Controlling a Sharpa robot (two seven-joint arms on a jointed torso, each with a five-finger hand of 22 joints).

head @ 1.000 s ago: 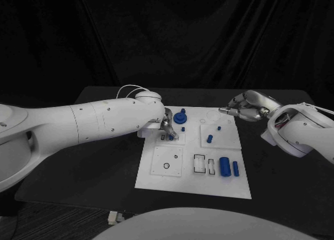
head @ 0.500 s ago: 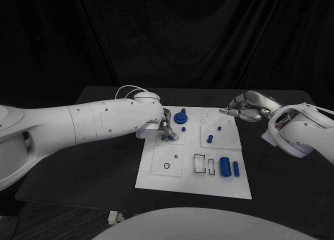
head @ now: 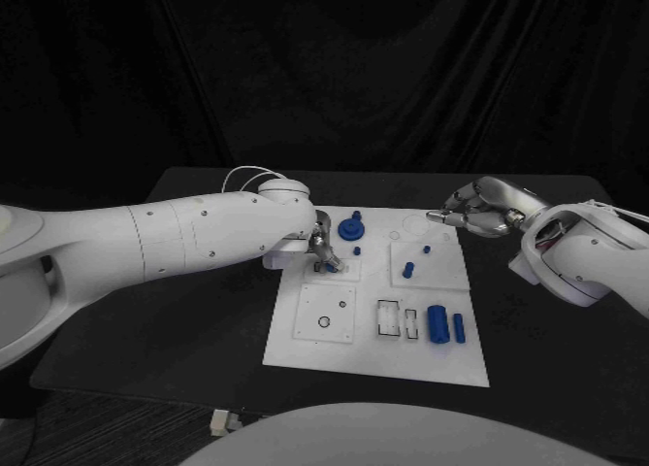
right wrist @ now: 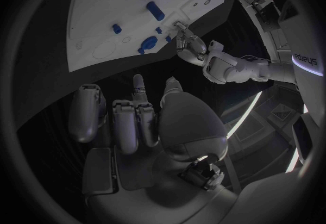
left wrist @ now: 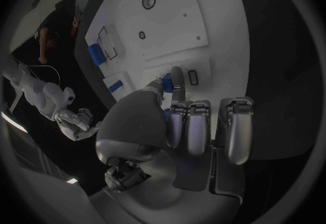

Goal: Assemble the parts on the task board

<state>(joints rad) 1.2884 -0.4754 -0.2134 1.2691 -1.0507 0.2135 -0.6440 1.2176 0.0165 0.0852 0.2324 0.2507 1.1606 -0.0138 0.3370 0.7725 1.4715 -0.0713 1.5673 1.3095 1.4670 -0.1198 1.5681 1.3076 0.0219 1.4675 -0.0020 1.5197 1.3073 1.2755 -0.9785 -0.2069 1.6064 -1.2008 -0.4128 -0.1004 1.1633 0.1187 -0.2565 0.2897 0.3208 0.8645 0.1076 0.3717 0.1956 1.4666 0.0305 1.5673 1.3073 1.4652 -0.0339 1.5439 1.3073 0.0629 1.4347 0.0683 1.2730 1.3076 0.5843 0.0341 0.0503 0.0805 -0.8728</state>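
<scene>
Left silver many-fingered hand is down on the upper-left corner of the flat white rectangular task board, pinching a small blue peg between thumb and a fingertip, right against the board next to a little slot. Compared with a second ago it has barely moved, maybe nudged a touch toward the board's left edge; the parts on the board look unmoved.

Right silver hand hovers off the board's upper-right corner, same spot as before, fingers curled in with nothing in them.

On the board: a round blue knob with a stem stands near the top edge, a short blue pin stands mid-board, and a fat blue cylinder lies beside a thinner blue bar at the lower right, next to rectangular cutouts.
</scene>
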